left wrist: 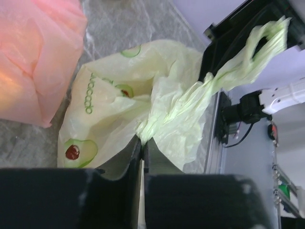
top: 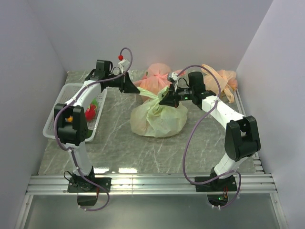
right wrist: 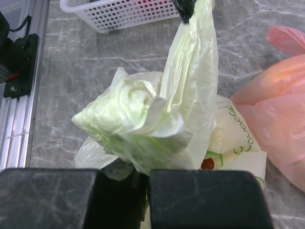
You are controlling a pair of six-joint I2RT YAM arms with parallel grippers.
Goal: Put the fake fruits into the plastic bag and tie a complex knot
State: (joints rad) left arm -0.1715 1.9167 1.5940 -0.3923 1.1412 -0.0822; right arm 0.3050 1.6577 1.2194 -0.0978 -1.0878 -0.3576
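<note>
The pale-green plastic bag with avocado prints lies bulging mid-table. My left gripper is shut on one stretched handle strand, pinched at its jaws. My right gripper is shut on a bunched wad of the bag's handle, just above its jaws. A strand runs taut from that wad up to the left gripper. A red fruit and a green piece lie in the white basket. What is inside the bag is hidden. No knot is in view on the green bag.
A pink knotted bag sits just behind the green bag, close to both grippers. An orange-tan bag lies at the back right. The basket stands along the left edge, under the left arm. Walls close in on three sides.
</note>
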